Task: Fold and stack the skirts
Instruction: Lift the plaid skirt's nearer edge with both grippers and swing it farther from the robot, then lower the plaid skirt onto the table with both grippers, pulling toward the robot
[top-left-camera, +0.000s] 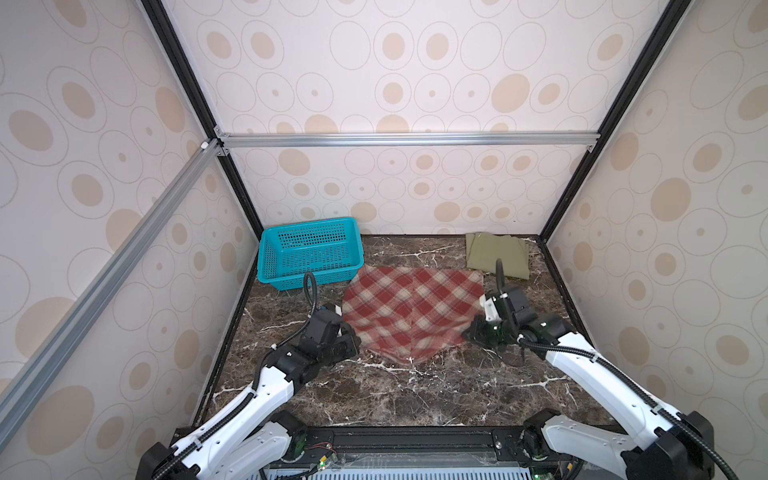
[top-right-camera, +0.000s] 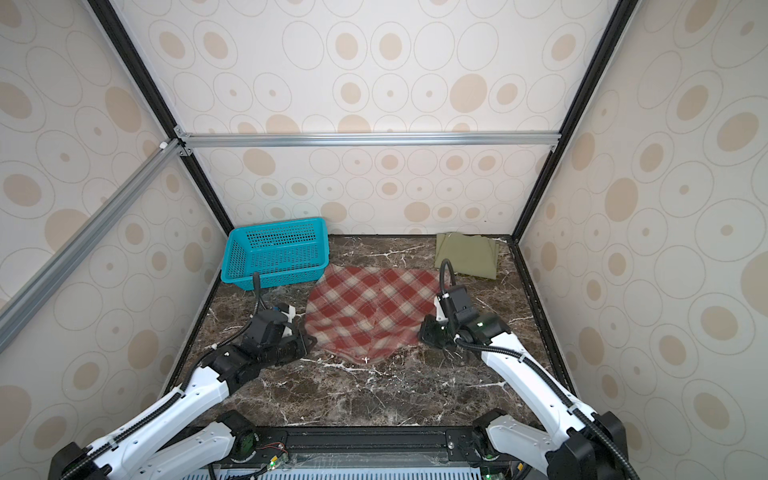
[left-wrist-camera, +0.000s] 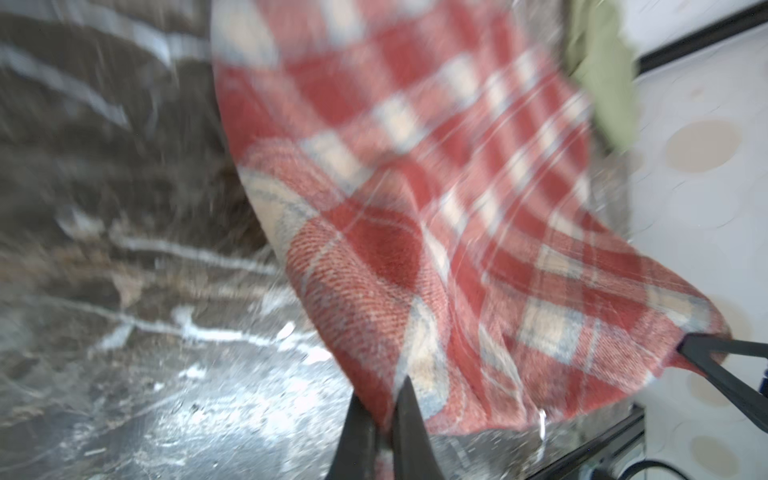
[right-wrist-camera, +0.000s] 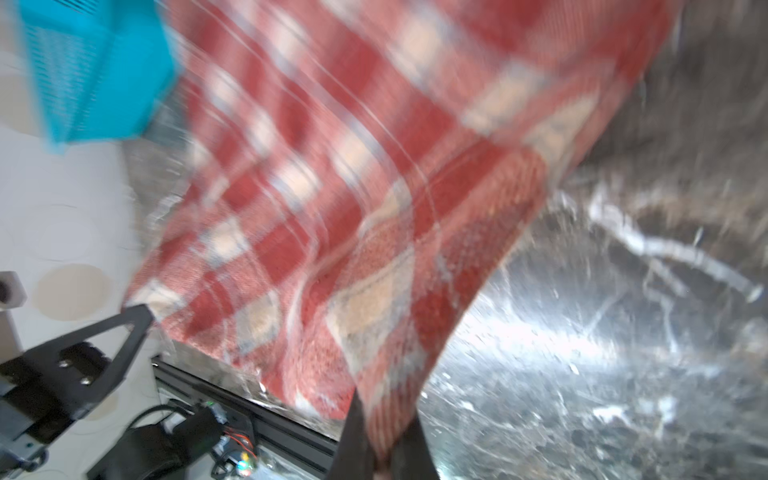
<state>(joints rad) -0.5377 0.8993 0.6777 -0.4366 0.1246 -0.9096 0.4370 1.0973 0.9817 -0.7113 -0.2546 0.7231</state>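
The red-and-cream plaid skirt (top-left-camera: 411, 311) is lying spread across the middle of the marble tabletop (top-left-camera: 395, 395). Its far left corner is resting right beside the teal perforated basket (top-left-camera: 307, 266), and its far right corner is reaching close to the olive-green skirt (top-left-camera: 496, 255). That one is sitting folded in the far right corner, probably parked there as the base of the stack.

The left fingers (left-wrist-camera: 411, 428) are clenching the plaid cloth at its near left corner, and the right fingers (right-wrist-camera: 355, 440) are clenching it at the near right corner. In both wrist views the fabric is running straight into the closed tips, so the skirt is sitting between each pair rather than beside them. The near edge is hanging clear of the tabletop and sagging a little between the two grips, while the rest is lying flat.

Holding both near corners at once is likely keeping that edge spread between the grips, so it can be carried over the far half as one straight fold. Both wrist views are smeared with blur, so I cannot tell how deep each pinch is reaching. The woolly cloth is looking thick enough to hold a fold line without slipping.
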